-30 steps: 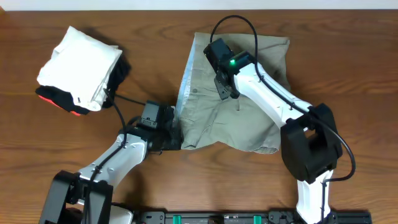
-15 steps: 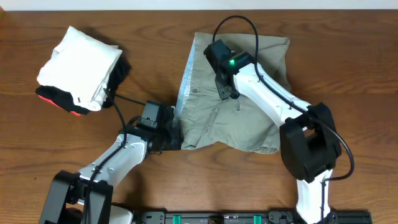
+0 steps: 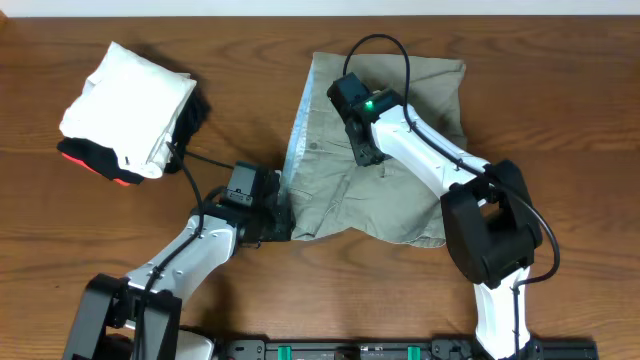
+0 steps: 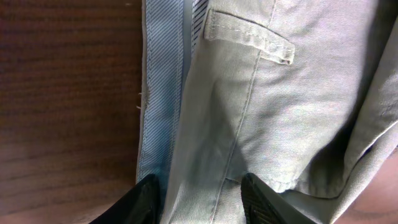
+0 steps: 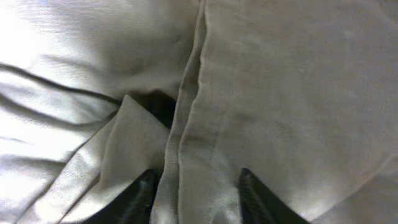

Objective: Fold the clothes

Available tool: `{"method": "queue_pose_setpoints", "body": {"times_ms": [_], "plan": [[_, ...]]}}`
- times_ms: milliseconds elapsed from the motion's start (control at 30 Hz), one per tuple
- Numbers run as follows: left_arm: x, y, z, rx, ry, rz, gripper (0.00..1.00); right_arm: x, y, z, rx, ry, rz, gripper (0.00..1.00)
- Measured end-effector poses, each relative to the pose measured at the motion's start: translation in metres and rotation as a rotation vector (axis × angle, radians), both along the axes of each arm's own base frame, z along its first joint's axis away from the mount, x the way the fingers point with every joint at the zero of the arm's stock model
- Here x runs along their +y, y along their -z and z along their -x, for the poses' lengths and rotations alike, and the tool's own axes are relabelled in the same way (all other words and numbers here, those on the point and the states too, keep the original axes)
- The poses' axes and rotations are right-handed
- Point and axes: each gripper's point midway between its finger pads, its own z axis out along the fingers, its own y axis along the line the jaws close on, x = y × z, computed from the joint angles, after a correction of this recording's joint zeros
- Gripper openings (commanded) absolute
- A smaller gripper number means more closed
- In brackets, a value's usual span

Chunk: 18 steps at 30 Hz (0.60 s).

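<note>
The clothes (image 3: 330, 190), light khaki trousers, lie partly folded on the wooden table's middle right. My left gripper (image 3: 283, 218) sits at their near left corner by the waistband. In the left wrist view its fingers (image 4: 149, 196) flank a bunch of the clothes (image 4: 280, 112), beside the pale striped lining (image 4: 161, 93), and the left gripper (image 4: 199, 193) is part open around that cloth. My right gripper (image 3: 362, 152) presses down on the upper middle of the trousers. In the right wrist view the right gripper (image 5: 196, 193) closes on a seam ridge of the clothes (image 5: 298, 81).
A stack of folded garments lies at the far left: a white one (image 3: 125, 105) on top of black and red ones (image 3: 100, 165). A black cable (image 3: 205, 160) runs from there toward the left arm. The brown table (image 3: 560, 120) shows bare wood around the trousers.
The right gripper has shifted slightly toward the near side on the trousers and its fingers have come closer together on the seam. The left arm and the trousers' outline are unchanged.
</note>
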Motion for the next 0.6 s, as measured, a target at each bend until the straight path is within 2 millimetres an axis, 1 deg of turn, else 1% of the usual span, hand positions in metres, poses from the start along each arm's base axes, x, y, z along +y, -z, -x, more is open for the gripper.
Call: {"method": "queue_pose_setpoints", "body": {"times_ms": [67, 167, 300, 400, 500, 600], "plan": [[0.0, 0.0, 0.0, 0.0, 0.0, 0.0, 0.46, -0.001, 0.0, -0.001, -0.004, 0.002, 0.007, 0.16], [0.0, 0.0, 0.0, 0.0, 0.0, 0.0, 0.46, -0.004, -0.002, -0.002, -0.016, 0.007, 0.022, 0.02], [0.0, 0.0, 0.0, 0.0, 0.0, 0.0, 0.45, -0.01, -0.003, -0.003, -0.027, 0.026, 0.045, 0.01], [0.0, 0.0, 0.0, 0.0, 0.0, 0.0, 0.46, -0.02, -0.006, -0.003, -0.016, 0.045, 0.064, 0.01], [0.0, 0.0, 0.0, 0.0, 0.0, 0.0, 0.46, -0.035, -0.016, -0.008, -0.009, 0.082, 0.073, 0.01], [0.0, 0.0, 0.0, 0.0, 0.0, 0.0, 0.46, -0.054, -0.032, -0.022, -0.025, 0.136, 0.066, 0.01]]}}
